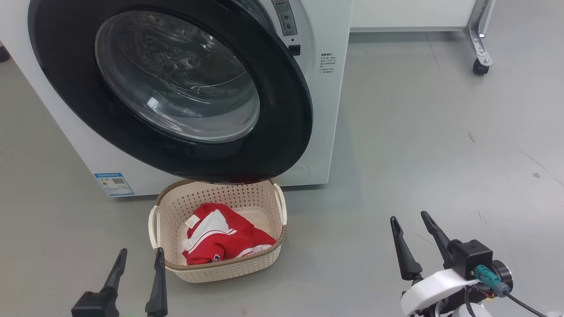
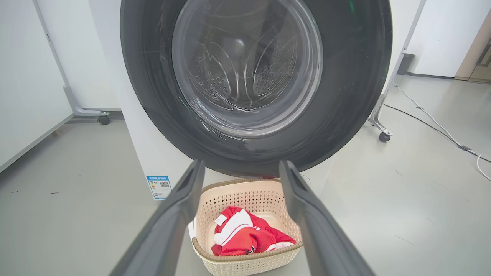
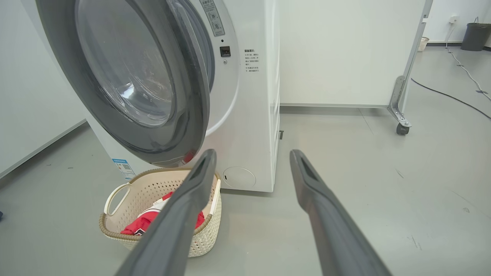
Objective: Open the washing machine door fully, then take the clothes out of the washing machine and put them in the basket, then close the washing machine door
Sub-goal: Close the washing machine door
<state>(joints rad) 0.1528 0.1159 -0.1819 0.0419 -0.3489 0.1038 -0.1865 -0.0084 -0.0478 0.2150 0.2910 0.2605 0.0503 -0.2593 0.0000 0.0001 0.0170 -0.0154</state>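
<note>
The clothes [image 1: 220, 240] lie bunched in the basket [image 1: 229, 264], which sits on the floor [image 1: 418, 132] right under the lower rim of the washing machine door [image 1: 176, 79]. The unloading looks done, so by my reading what is left is to shut the door. The door stands ajar: it is hinged on its left side, and its free right edge is swung out from the white front of the washing machine [image 1: 328, 110]. The gap is plain in the right wrist view.

In the head view that free edge lies between 10 and 11 o'clock from the right gripper [image 1: 409, 216], and between 1 and 2 o'clock from the left gripper [image 1: 141, 253]. The right gripper looks the nearer of the two to the edge. The left one sits just beside the basket, at about its 8 o'clock.

The door is round and upright, so there is no long axis to line up with — the move likely turns on pressing the black ring near the free edge, toward the machine.

Both grippers have their fingers spread wide and hold nothing — neither touches the door, the basket or the clothes.
</note>
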